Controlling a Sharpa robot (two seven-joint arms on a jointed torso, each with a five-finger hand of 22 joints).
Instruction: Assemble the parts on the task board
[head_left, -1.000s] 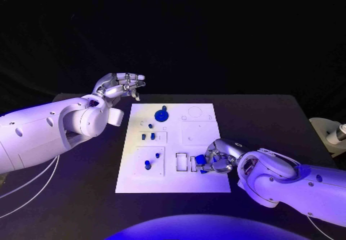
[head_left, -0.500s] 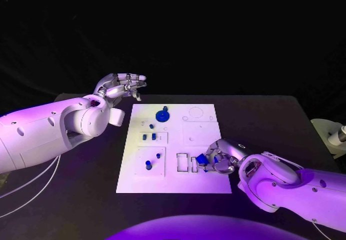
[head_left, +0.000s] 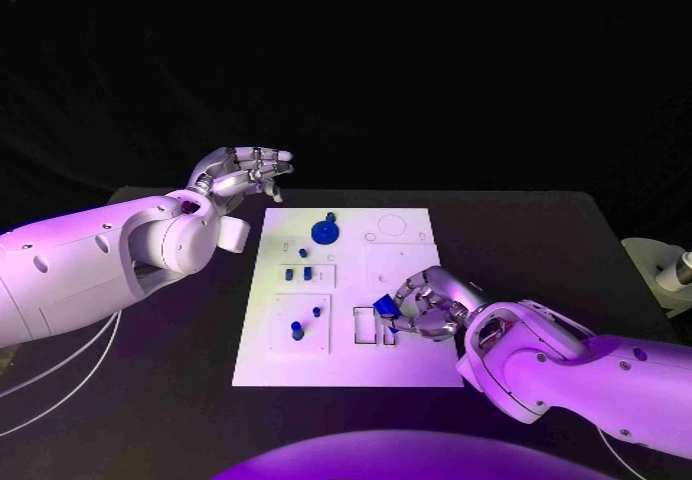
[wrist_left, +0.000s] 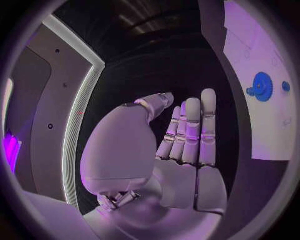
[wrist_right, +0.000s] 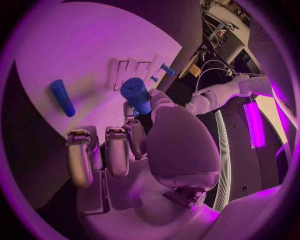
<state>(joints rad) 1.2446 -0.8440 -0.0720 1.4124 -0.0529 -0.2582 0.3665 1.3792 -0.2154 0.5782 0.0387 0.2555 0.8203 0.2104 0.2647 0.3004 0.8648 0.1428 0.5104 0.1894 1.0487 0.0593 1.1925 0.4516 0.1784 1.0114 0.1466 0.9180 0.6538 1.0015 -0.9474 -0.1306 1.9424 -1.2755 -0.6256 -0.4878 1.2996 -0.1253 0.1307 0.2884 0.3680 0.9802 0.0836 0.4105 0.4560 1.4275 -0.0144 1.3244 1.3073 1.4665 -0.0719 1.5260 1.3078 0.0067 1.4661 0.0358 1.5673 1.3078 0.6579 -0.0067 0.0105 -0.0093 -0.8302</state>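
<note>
The right hand (head_left: 427, 305) pinches a blue cylinder (head_left: 385, 306) over the task board (head_left: 346, 370) at frame centre. At upper left, the left hand (head_left: 242, 170) hovers empty, fingers loosely curled.

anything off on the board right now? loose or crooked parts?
Nothing stands out. The board lies flat, with small blue parts in its recesses and the gear at the far end. The right hand holds a blue piece over the slots. The left hand holds nothing.

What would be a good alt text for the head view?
The right hand holds a blue part over the white task board, near its slots. The left hand hangs empty beyond the board's far left corner.
</note>
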